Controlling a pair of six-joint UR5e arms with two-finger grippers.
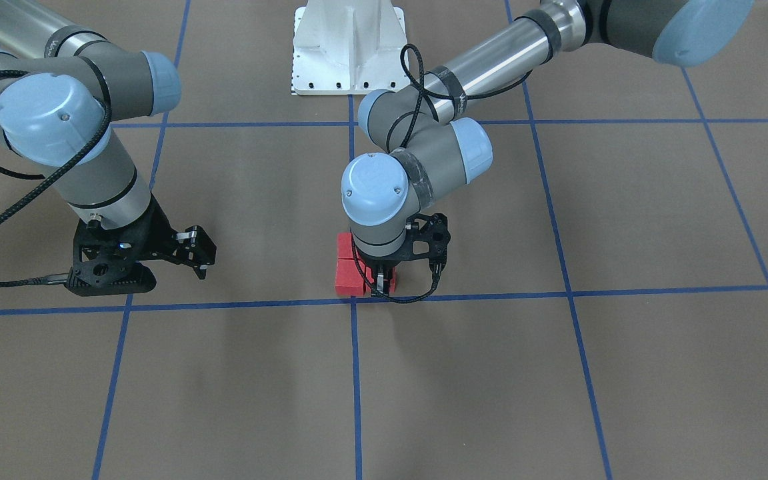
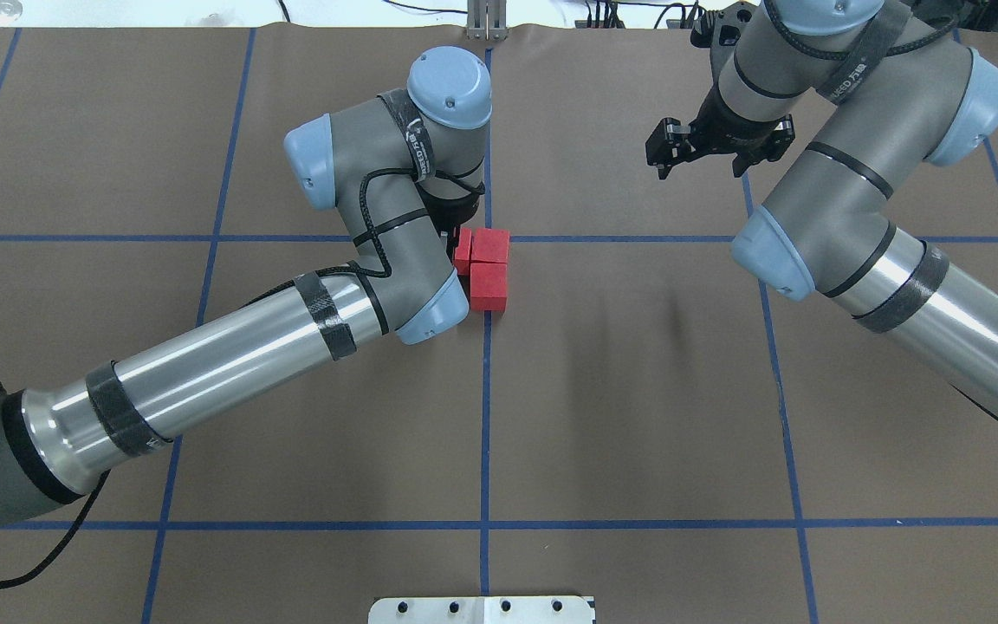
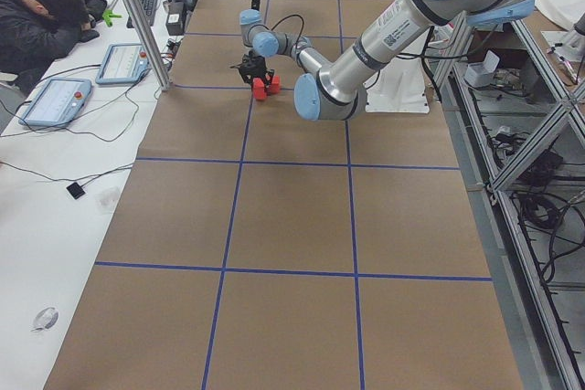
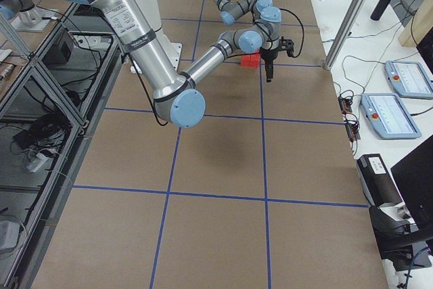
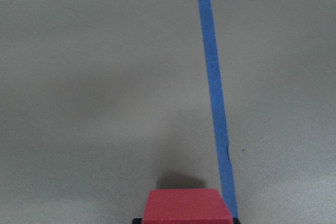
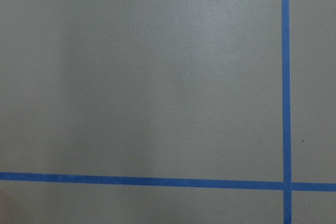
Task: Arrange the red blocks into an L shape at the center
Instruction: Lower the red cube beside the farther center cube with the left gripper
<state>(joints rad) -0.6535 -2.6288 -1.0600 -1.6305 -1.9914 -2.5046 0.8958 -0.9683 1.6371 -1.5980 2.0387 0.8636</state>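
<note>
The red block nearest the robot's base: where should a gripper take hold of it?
Come straight down on the nearest red block, pinching its left and right faces. Those look free, while its far face butts against the neighbouring red block, and the cube sits flat and low on the table.

A robotics lab: taped grid table [image 3: 283,216], aluminium frames [image 3: 137,15], teach pendants [image 4: 394,114], cables.

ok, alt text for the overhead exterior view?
Three red blocks sit touching in an L at the center tape crossing. One is partly hidden under the left gripper, which is down at the blocks. The right gripper is open, off to the right over the brown gridded table, away from the blocks.
</note>
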